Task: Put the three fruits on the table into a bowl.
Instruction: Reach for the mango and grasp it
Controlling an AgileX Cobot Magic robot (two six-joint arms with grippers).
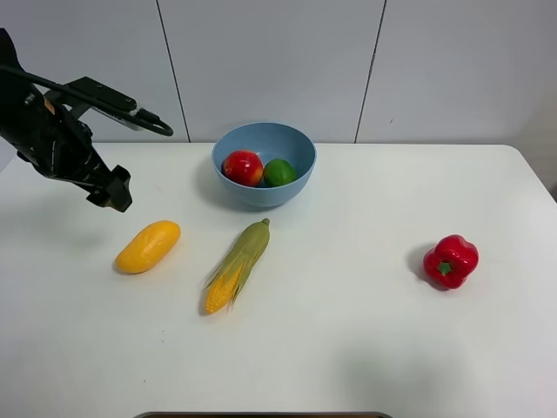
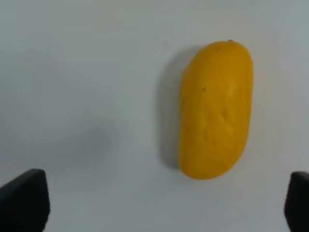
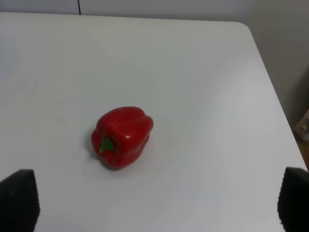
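The mango (image 1: pixel 148 246) is smooth and rounded, so the likeliest slip is jaws closing off-centre or on its tapered end and squirting it across the white table (image 1: pixel 348 331), perhaps into the corn cob (image 1: pixel 237 266) near its 3 o'clock. In the left wrist view the fruit lies to one side of the midline between the fingers, so a straight descent would probably catch it badly. A loose hold could also drop it short of the light-blue bowl (image 1: pixel 261 193) at its 2 o'clock, where the pomegranate (image 1: pixel 243 167) and lime (image 1: pixel 279 172) already lie. The left gripper (image 1: pixel 117 192) hangs above the table at the mango's 11 o'clock, angled downward, jaws spread wide and empty. The right gripper (image 3: pixel 154 203), unseen from the high camera, is likewise wide open and holds nothing; it looks down on the red bell pepper (image 3: pixel 123 137).
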